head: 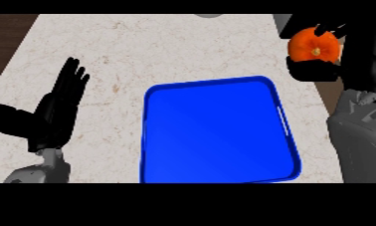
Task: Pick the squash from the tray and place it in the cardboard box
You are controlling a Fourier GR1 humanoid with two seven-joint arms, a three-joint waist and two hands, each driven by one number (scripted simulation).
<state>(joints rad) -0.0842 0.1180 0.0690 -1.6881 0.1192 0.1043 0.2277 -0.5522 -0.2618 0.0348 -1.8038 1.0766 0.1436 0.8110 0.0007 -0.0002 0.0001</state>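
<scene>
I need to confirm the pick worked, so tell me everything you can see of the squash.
The squash is round, bright orange, with a small paler spot at its middle. It is off the blue tray, held up at the view's upper right, beyond the tray's far right corner. The black fingers of the right hand curl round it from below and above, hiding its lower edge. No cardboard box shows.

- The squash (315,47) is bright orange, with a small yellowish spot at its middle.
- The tray (220,133) is a strong, even blue, a little paler across its floor, with a thin white streak along its right rim.
- The counter (147,51) is pale cream stone, veined with faint brownish marbling.
- The right hand (317,69) is black.
- The left hand (60,103) is black too, on a grey forearm.
</scene>
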